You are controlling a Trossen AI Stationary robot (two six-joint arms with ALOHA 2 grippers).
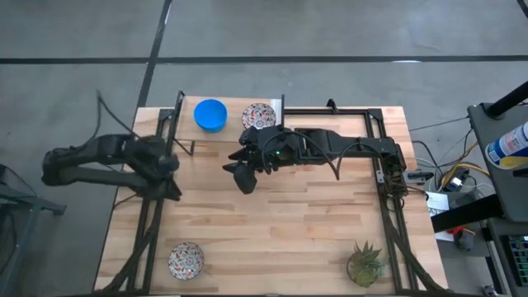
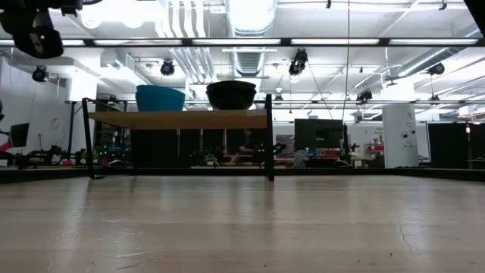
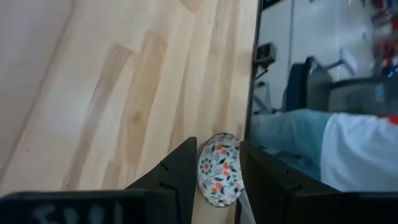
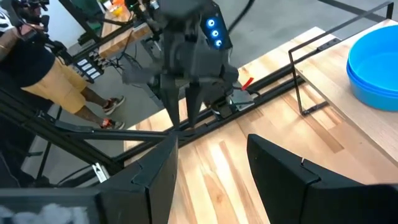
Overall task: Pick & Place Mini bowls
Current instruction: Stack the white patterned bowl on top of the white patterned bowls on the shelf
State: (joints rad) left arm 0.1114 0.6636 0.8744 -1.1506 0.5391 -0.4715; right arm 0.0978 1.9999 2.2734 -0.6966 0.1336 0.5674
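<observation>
A blue bowl (image 1: 210, 114) and a patterned bowl (image 1: 259, 115) stand on a low shelf at the table's far edge; in the low view they show as the blue bowl (image 2: 160, 97) and a dark bowl (image 2: 231, 95). Another patterned bowl (image 1: 186, 260) rests on the table's near left corner. My left gripper (image 1: 167, 183) is open above the left side, and its wrist view shows that patterned bowl (image 3: 221, 169) far off past the left gripper (image 3: 217, 146). My right gripper (image 1: 236, 175) is open over the table's middle, near the shelf; the right gripper (image 4: 212, 142) holds nothing.
A small potted plant (image 1: 365, 264) stands at the near right corner. Black frame rails (image 1: 388, 173) run along both sides of the table. The shelf's thin legs (image 2: 270, 136) stand at the far edge. A person (image 4: 37, 68) stands beyond the table's left side.
</observation>
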